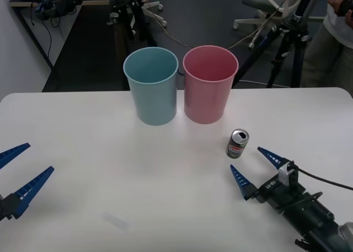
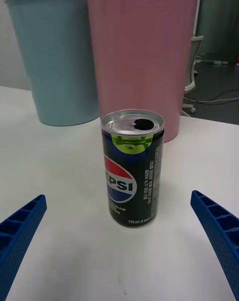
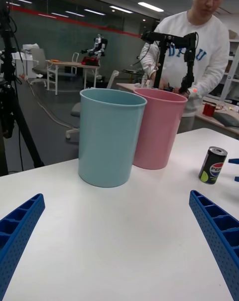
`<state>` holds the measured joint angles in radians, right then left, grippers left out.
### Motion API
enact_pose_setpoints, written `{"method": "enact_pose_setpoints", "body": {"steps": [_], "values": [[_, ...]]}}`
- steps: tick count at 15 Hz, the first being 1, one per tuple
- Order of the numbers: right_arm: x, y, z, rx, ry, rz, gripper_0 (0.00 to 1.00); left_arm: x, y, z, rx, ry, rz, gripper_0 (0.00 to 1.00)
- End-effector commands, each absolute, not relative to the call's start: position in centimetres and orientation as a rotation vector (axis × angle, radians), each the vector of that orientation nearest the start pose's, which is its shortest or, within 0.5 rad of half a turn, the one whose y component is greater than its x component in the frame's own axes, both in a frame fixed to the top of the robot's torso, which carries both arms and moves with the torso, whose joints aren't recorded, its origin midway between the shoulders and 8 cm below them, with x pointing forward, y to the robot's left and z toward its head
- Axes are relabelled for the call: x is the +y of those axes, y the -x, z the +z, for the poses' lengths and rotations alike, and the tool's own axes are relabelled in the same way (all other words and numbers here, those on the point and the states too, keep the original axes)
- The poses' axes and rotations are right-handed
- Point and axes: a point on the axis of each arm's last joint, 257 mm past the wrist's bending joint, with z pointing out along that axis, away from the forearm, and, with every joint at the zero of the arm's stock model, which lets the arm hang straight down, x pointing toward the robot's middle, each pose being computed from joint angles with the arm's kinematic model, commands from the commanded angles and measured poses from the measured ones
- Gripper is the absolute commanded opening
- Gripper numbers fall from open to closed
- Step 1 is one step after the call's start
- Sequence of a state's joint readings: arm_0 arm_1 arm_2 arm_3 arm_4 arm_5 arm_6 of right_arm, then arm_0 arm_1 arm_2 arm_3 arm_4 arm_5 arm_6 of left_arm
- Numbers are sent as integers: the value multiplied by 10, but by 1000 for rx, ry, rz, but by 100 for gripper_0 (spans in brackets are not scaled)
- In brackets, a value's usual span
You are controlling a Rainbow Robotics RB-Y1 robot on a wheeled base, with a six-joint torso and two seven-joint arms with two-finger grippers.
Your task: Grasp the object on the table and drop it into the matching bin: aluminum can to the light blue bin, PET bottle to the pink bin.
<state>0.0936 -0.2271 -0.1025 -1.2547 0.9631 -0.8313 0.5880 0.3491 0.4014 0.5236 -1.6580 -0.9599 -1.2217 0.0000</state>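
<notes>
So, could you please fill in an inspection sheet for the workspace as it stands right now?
Surface: white table, one faint pale smudge near the front edge.
Job's things: aluminum can upright, opened top, standing apart from the bins, in front of the pink bin; light blue bin beside it on the robot's left, rims nearly touching.
Clutter: nothing seen on the table.
Grippers: right gripper low over the table just short of the can, fingers open to either side of it, not touching; left gripper at the table's left edge, open and holding nothing.
Cables: one black cable running from the right wrist.
Surroundings: tripods, office chairs, loose floor cables, a person standing behind the table.
</notes>
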Motion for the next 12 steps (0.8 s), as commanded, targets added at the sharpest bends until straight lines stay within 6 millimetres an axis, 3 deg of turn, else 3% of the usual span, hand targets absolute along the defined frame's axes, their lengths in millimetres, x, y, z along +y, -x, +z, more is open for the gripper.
{"method": "enact_pose_setpoints", "body": {"steps": [1, 12], "values": [[-201, -453, -312, 1517, 498, 358, 100, 330, -342, -169, 1441, -465, -567, 100], [-178, -492, -300, 1533, 487, 329, 100, 330, -342, -169, 1441, -465, -567, 100]]}}
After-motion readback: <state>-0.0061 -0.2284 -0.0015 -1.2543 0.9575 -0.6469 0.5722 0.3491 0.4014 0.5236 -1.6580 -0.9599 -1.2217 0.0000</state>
